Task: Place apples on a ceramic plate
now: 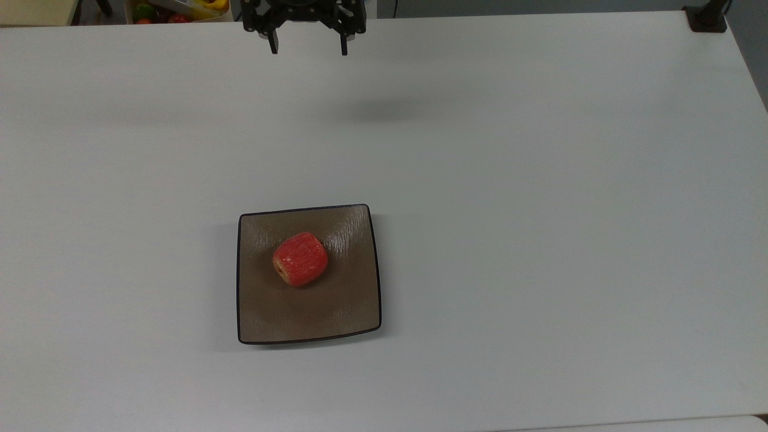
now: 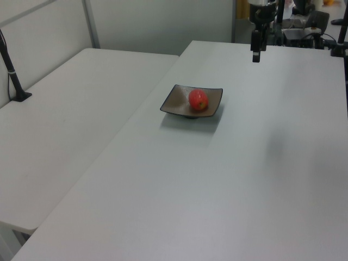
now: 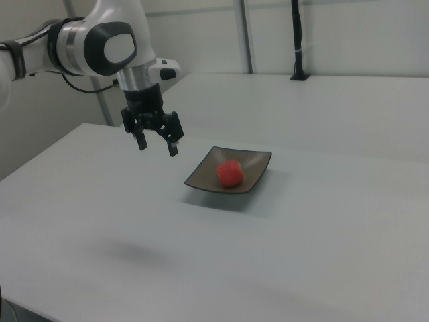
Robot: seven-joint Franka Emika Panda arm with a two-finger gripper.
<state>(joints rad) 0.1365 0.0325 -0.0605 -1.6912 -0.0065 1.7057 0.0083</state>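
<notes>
A small red apple (image 1: pixel 300 259) with pale streaks lies on its side near the middle of the square brown ceramic plate (image 1: pixel 354 300); both also show as the apple (image 2: pixel 198 99) on the plate (image 2: pixel 175 102), and the apple (image 3: pixel 230 172) on the plate (image 3: pixel 258 161). My gripper (image 1: pixel 308 48) hangs open and empty at the top view's far edge, well above the table and far from the plate. It appears as the gripper (image 3: pixel 158 145) to the left of the plate in the right view, and as the gripper (image 2: pixel 255 55) beyond the plate in the left view.
The plate sits on a wide white table (image 1: pixel 540 210). A second white table (image 2: pixel 65 119) adjoins it on the left view's left. A black post base (image 1: pixel 707 18) stands at the top view's far right corner. A bin of coloured items (image 1: pixel 174 9) lies past the far edge.
</notes>
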